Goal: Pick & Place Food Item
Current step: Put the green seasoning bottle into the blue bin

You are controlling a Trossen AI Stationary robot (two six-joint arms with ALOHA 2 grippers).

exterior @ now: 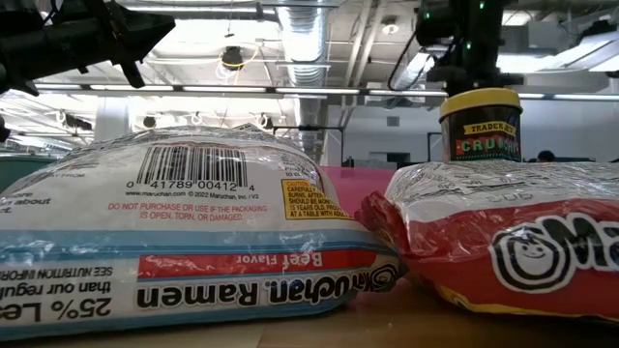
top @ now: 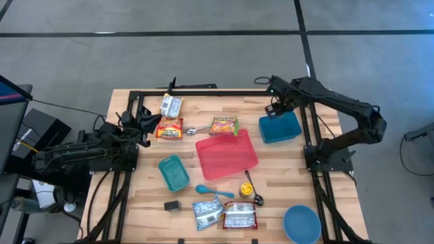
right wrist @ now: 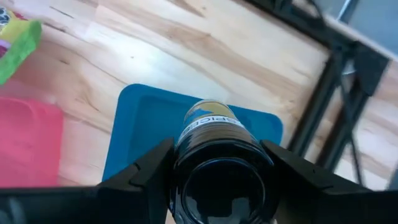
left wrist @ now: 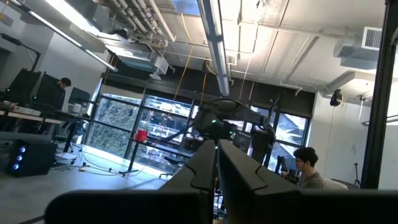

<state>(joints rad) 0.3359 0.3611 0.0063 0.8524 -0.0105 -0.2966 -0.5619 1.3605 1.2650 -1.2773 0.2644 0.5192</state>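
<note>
Dark glass spice jar (right wrist: 217,155) with a blue-and-yellow label sits pinched between the right gripper (right wrist: 214,171) fingers, held above the square blue container (right wrist: 149,124); its base is hidden. The left gripper (left wrist: 214,180), raised at the table's left edge, has its fingers pressed together.

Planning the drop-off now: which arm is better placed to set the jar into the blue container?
Right. The right gripper is shut on the jar, directly above the blue container. The left gripper sits at the table's far left, holding nothing visible.
</note>
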